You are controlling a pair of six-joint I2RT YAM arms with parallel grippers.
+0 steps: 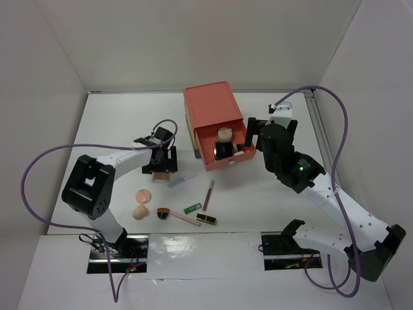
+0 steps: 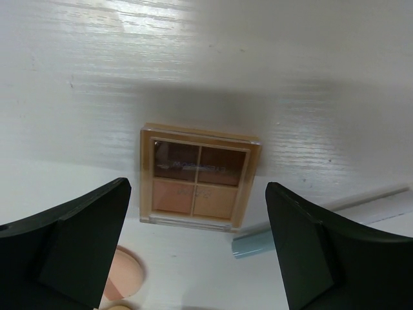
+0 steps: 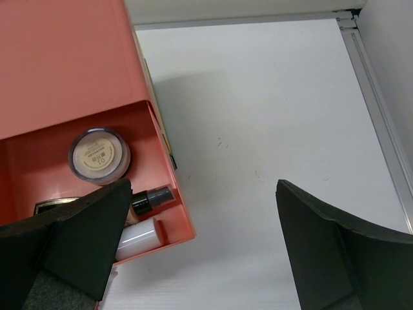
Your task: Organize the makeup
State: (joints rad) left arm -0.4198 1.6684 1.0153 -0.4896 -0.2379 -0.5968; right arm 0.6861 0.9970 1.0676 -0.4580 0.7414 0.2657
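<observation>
My left gripper [image 1: 161, 163] is open and hovers over a tan four-pan palette [image 2: 197, 177] lying flat on the table; its fingers stand wide on either side and do not touch it. A pale blue pencil [image 2: 258, 242] lies just right of the palette, and a peach puff [image 2: 122, 274] lies below left. In the top view the puff [image 1: 143, 194], sponge [image 1: 139, 211], brush [image 1: 174, 215], green tube [image 1: 191, 208], red gloss stick [image 1: 208, 194] and a small black compact [image 1: 206, 219] lie loose. My right gripper [image 1: 246, 137] is open and empty beside the open drawer.
The orange drawer box [image 1: 206, 110] stands at the middle back with its drawer [image 3: 169, 194] pulled out. The drawer holds a round powder jar [image 3: 99, 155], a black-capped bottle [image 3: 151, 197] and a white tube [image 3: 139, 236]. A metal rail [image 3: 381, 110] runs along the right edge.
</observation>
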